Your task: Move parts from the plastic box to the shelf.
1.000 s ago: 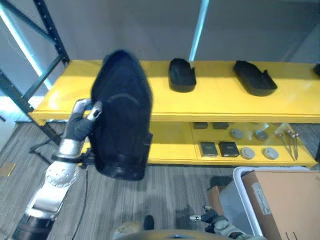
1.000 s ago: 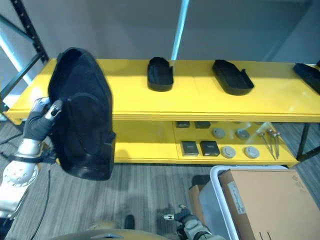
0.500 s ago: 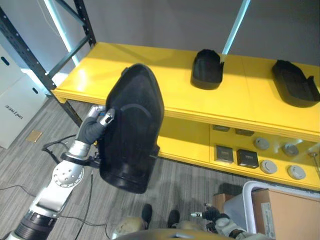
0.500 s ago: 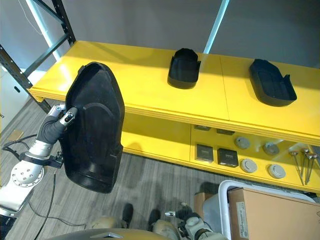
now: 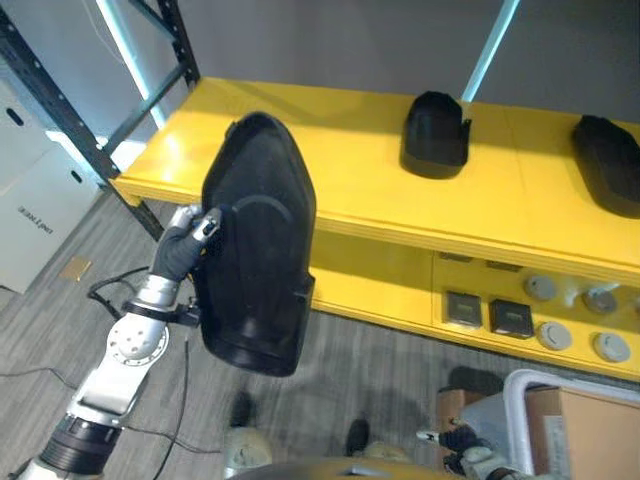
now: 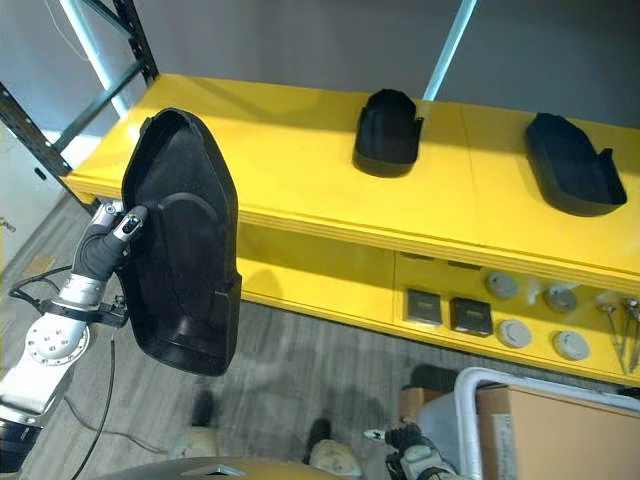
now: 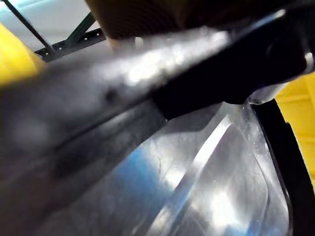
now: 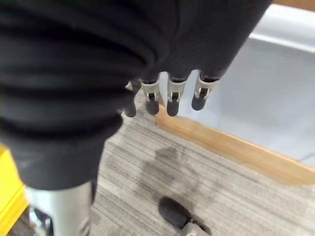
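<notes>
Black moulded part [image 5: 255, 245], large and shell-shaped, hangs upright in front of the yellow shelf [image 5: 350, 190], its top overlapping the shelf's front edge. The left hand [image 5: 185, 240] pinches its left rim between thumb and curled fingers. Two smaller black parts [image 5: 436, 135] [image 5: 608, 178] lie on the shelf. The right hand [image 8: 167, 96] hangs low beside the plastic box [image 6: 500, 400], fingers relaxed and straight.

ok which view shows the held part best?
Right eye view: the whole black part shows upright, the left hand gripping its edge before the shelf. Left eye view shows much the same. Left wrist view has just a close glossy surface.
</notes>
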### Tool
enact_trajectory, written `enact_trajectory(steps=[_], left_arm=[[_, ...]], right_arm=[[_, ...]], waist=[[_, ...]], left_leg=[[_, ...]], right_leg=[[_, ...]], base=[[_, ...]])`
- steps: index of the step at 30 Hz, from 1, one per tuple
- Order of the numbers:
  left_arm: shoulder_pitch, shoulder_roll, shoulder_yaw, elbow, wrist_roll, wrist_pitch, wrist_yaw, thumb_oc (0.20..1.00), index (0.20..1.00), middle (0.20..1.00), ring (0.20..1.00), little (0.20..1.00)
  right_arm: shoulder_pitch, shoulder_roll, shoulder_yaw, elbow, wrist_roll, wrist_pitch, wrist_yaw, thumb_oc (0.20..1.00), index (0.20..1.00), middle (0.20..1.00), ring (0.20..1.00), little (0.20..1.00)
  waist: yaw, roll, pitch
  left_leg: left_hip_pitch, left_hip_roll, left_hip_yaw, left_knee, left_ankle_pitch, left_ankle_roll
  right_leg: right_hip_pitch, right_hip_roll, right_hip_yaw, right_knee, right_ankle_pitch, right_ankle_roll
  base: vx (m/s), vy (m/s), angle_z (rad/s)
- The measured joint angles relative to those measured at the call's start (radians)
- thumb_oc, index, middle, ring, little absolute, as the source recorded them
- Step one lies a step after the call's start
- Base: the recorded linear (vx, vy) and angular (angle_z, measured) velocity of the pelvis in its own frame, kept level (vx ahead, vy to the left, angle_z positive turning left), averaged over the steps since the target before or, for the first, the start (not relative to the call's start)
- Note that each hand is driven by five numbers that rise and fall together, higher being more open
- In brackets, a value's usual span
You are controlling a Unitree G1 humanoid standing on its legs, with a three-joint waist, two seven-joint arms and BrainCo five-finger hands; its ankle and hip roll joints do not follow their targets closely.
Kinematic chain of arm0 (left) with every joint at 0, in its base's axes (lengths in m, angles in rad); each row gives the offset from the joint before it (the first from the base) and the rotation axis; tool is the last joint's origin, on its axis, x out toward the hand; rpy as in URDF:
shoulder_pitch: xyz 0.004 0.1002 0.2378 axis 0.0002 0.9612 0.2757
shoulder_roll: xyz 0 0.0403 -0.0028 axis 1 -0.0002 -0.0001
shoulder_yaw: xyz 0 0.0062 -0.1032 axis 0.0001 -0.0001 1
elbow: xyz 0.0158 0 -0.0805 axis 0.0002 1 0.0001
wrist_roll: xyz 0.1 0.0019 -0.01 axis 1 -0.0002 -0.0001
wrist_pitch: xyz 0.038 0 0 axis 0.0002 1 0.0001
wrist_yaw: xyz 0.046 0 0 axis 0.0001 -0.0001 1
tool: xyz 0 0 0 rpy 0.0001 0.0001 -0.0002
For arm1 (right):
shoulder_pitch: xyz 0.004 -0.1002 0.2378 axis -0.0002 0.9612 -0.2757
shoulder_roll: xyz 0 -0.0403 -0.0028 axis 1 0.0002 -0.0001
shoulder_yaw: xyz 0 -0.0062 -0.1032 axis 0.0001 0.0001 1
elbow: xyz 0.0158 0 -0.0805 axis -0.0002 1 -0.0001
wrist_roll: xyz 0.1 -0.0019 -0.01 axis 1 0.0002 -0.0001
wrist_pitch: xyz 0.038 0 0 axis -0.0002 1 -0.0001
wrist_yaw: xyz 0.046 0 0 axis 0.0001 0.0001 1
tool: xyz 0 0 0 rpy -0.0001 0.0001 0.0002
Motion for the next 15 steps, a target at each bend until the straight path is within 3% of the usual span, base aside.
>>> enact_trajectory(steps=[1,3,4,5,7,8,9,10,11,12,13,14,15], left_arm=[[0.0,0.014,0.012,-0.001,0.0,0.001,0.001,0.2,0.2,0.2,0.2,0.2],[0.003,0.037,0.034,-0.001,0.0,0.008,0.004,0.2,0.2,0.2,0.2,0.2],[0.008,0.039,0.049,0.001,0.0,0.01,0.006,0.2,0.2,0.2,0.2,0.2],[0.01,0.035,0.058,0.011,0.0,0.011,0.01,0.2,0.2,0.2,0.2,0.2],[0.058,0.047,0.124,-0.017,0.003,0.013,0.018,0.2,0.2,0.2,0.2,0.2],[0.067,0.048,0.139,-0.019,0.004,0.015,0.029,0.2,0.2,0.2,0.2,0.2],[0.06,0.048,0.136,-0.019,0.008,0.018,0.029,0.2,0.2,0.2,0.2,0.2],[0.066,0.033,0.141,-0.019,0.014,0.017,0.029,0.2,0.2,0.2,0.2,0.2],[0.075,0.025,0.145,-0.016,0.013,0.017,0.032,0.2,0.2,0.2,0.2,0.2],[0.07,0.035,0.144,0.004,0.012,0.017,0.028,0.2,0.2,0.2,0.2,0.2],[0.07,0.049,0.141,0.01,0.013,0.021,0.026,0.2,0.2,0.2,0.2,0.2],[0.071,0.052,0.141,0.013,0.013,0.022,0.021,0.2,0.2,0.2,0.2,0.2],[0.071,0.041,0.137,0.02,0.013,0.024,0.018,0.2,0.2,0.2,0.2,0.2]], right_arm=[[0.0,0.013,-0.011,-0.003,-0.001,0.001,0.0,1.0,1.0,1.0,1.0,1.0],[0.019,0.05,-0.034,0.011,-0.002,0.002,0.001,1.0,1.0,1.0,1.0,1.0],[0.004,0.059,-0.045,0.003,-0.005,0.008,0.0,1.0,1.0,1.0,1.0,1.0],[0.008,0.07,-0.084,-0.016,-0.004,0.016,-0.001,1.0,1.0,1.0,1.0,1.0],[-0.018,0.082,-0.063,-0.011,-0.012,0.021,-0.003,1.0,1.0,1.0,1.0,1.0],[-0.034,0.076,-0.061,-0.021,-0.011,0.02,-0.004,1.0,1.0,1.0,1.0,1.0],[-0.025,0.075,-0.06,-0.034,-0.011,0.019,-0.003,1.0,1.0,1.0,1.0,1.0],[-0.011,0.076,-0.066,-0.06,-0.011,0.018,-0.003,1.0,1.0,1.0,1.0,1.0],[-0.005,0.079,-0.05,-0.069,-0.011,0.01,-0.003,1.0,1.0,1.0,1.0,1.0],[-0.002,0.094,-0.033,-0.069,-0.009,0.008,-0.002,1.0,1.0,1.0,1.0,1.0],[-0.004,0.101,-0.033,-0.066,-0.008,0.006,-0.003,1.0,1.0,1.0,1.0,1.0],[0.01,0.101,-0.036,-0.067,-0.006,0.0,-0.003,1.0,1.0,1.0,1.0,1.0],[0.014,0.096,-0.035,-0.066,0.003,-0.006,-0.003,1.0,1.0,1.0,1.0,1.0]], waist=[[0.002,-0.016,0.001],[-0.003,-0.045,-0.006],[0.01,-0.036,-0.001],[0.017,-0.029,-0.004],[0.022,-0.042,-0.011],[0.024,-0.029,-0.008],[0.003,-0.027,-0.009],[0.003,-0.025,-0.007],[0.004,-0.019,-0.004],[-0.012,-0.029,-0.001],[-0.025,-0.051,-0.004],[-0.032,-0.07,-0.004],[-0.039,-0.069,0.0]], left_leg=[[-0.005,-0.046,0.017,0.011,-0.003,0.03],[-0.004,-0.141,0.057,0.033,-0.018,0.079],[-0.012,-0.148,0.076,0.046,-0.03,0.104],[0.004,-0.166,0.106,0.036,-0.031,0.119],[0.021,-0.213,0.183,0.029,-0.047,0.172],[0.028,-0.21,0.197,0.01,-0.04,0.174],[0.032,-0.214,0.189,0.002,-0.04,0.181],[0.039,-0.205,0.184,-0.012,-0.043,0.196],[0.043,-0.194,0.17,-0.024,-0.037,0.195],[0.036,-0.183,0.148,-0.033,-0.031,0.187],[0.028,-0.189,0.148,-0.033,-0.025,0.179],[0.027,-0.201,0.15,-0.042,-0.027,0.183],[0.025,-0.203,0.145,-0.042,-0.029,0.191]], right_leg=[[-0.013,-0.054,0.015,0.026,-0.006,0.019],[-0.031,-0.129,0.043,0.048,0.027,0.02],[-0.049,-0.17,0.041,0.09,0.038,0.049],[-0.089,-0.215,0.022,0.194,0.022,0.041],[-0.137,-0.253,-0.01,0.188,0.134,0.038],[-0.144,-0.261,-0.06,0.189,0.154,0.037],[-0.149,-0.245,-0.087,0.228,0.127,0.053],[-0.16,-0.214,-0.066,0.282,0.062,0.064],[-0.186,-0.145,-0.004,0.33,-0.012,0.069],[-0.212,-0.012,0.103,0.332,-0.104,0.055],[-0.22,0.03,0.11,0.303,-0.12,0.049],[-0.242,0.051,0.1,0.288,-0.127,0.017],[-0.267,0.083,0.105,0.263,-0.121,0.003]], base=[[0.09,0.474,-0.1],[0.07,0.459,-0.15],[0.04,0.292,-0.35],[0.06,0.388,-0.44],[0.11,0.36,-0.86],[0.15,0.317,-0.69],[0.18,0.253,-0.26],[0.12,0.122,-0.2],[0.15,0.082,-0.32],[0.15,0.05,-0.17],[0.21,0.035,-0.07],[0.23,0.017,-0.06],[0.24,-0.004,-0.07]])
